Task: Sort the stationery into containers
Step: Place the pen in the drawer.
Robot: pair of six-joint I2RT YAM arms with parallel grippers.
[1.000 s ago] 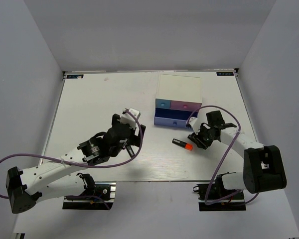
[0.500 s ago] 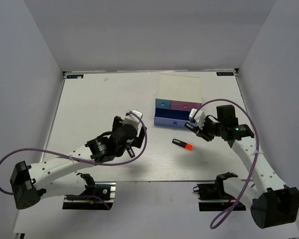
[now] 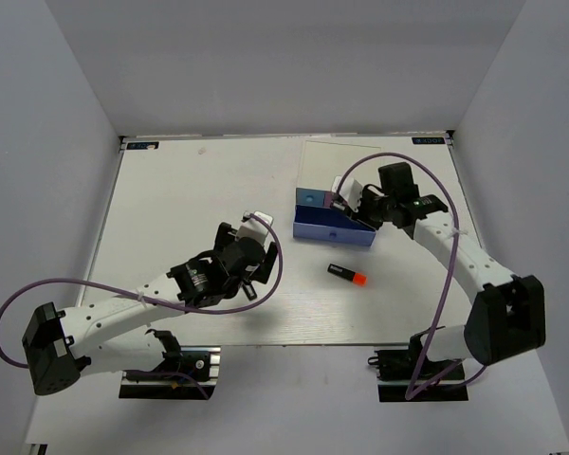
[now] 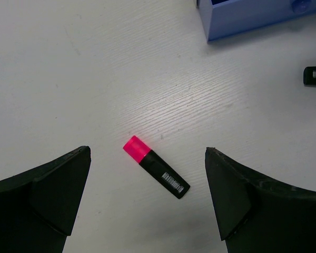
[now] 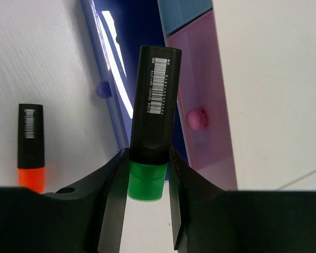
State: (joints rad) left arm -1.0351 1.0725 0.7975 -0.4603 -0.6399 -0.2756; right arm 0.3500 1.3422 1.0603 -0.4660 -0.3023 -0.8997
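My right gripper (image 5: 146, 174) pinches the green marker (image 5: 154, 116) just above the open lavender drawer (image 5: 113, 79), I think for dropping it in; my left gripper (image 4: 146, 153), wide open and empty, hangs over the pink marker (image 4: 157, 173) near this drawer.

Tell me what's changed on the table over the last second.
The right gripper, shut on the green marker, swung from beside the orange marker away from the bases and leftward, and now hangs over the open lavender drawer. No grasp or release shows. The orange marker, organiser and drawer stayed put. The left gripper barely shifted, open above the pink marker.
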